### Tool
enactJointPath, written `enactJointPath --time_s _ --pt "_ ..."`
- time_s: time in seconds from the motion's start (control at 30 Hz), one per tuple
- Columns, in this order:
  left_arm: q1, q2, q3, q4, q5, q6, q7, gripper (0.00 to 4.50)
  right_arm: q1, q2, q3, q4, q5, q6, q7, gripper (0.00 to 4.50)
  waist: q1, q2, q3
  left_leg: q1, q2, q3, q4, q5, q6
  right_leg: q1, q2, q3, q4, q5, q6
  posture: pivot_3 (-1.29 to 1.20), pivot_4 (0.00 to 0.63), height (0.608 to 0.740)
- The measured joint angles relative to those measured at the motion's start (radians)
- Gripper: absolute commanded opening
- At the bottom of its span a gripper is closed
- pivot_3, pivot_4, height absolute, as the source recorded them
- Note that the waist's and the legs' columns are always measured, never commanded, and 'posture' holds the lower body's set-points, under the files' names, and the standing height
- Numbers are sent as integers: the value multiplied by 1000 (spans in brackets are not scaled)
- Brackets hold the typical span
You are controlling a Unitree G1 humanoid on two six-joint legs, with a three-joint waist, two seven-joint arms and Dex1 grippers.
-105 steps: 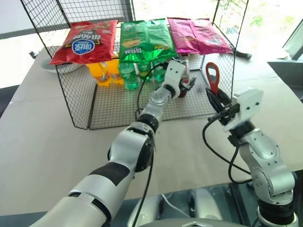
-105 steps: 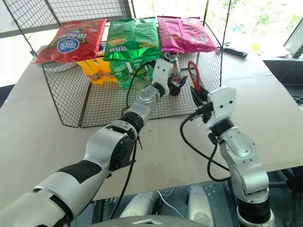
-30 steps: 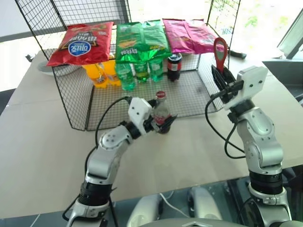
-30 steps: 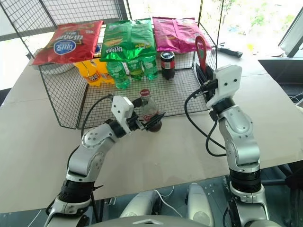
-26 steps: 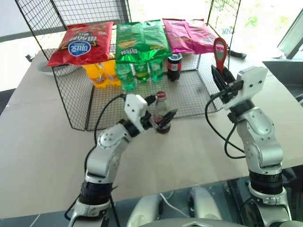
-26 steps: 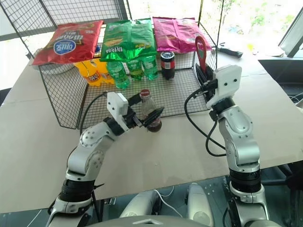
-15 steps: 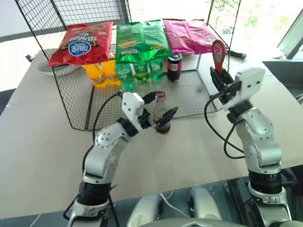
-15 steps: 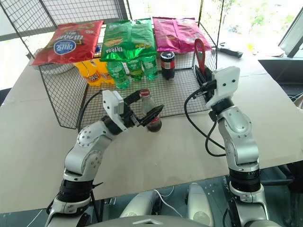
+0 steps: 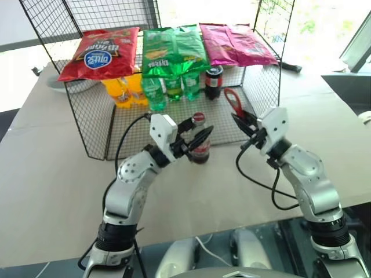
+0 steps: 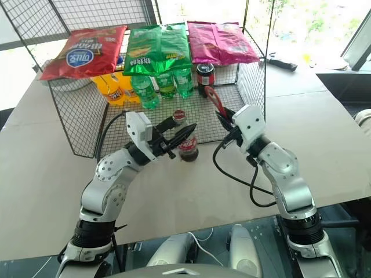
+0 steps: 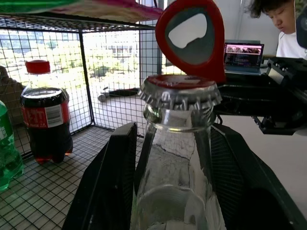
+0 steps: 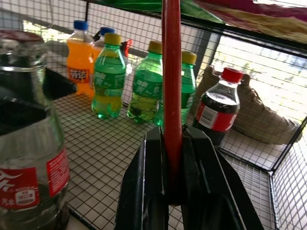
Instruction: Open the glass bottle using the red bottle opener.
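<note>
Left gripper point(image 9: 196, 138) fingers clasp the capped glass bottle point(image 9: 200, 146) at the neck; right gripper point(image 9: 244, 123), clenched on the red bottle opener point(image 9: 233, 102), hovers just beside it.

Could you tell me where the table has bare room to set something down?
Bare table lies left of the wire rack, and again right of the right gripper. The rack's back row of bottles is crowded.

Upright capped glass bottle point(image 9: 200, 145), red bottle opener point(image 9: 233, 101) beside.

Silver arms, white wrist blocks, black jaws, looping black cables
</note>
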Motion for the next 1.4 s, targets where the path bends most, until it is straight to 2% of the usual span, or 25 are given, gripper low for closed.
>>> enactJointPath --time_s 0.37,0.53,0.77,0.97,1.4 --pt "9 8 -5 0 6 -20 10 1590 -72 -51 134 90 -260 -268 23 0 -1 0 0 1 0 0 0 0 0 1 0 0 0 0 0 0 150 740" --pt "12 12 -6 0 7 -22 10 1590 -93 -38 172 195 -400 -446 -54 0 -1 -1 -1 2 0 0 0 0 0 2 0 0 0 0 0 0 150 740" --pt "14 12 -6 0 6 -16 11 1590 -151 -26 183 402 -519 -727 -197 0 -2 -1 -2 5 0 0 0 0 -1 4 1 0 0 0 -1 0 150 740" --pt "18 18 -3 0 8 -5 12 1590 -200 -25 184 583 -575 -919 -292 0 -3 -1 -2 18 1 1 -4 0 -1 17 2 1 -3 0 -1 0 150 740" --pt "22 14 -2 1 9 -4 26 1590 -273 -4 191 762 -648 -1020 -369 0 -4 2 -5 20 3 1 -5 1 -1 19 5 2 -6 0 -1 0 150 740"
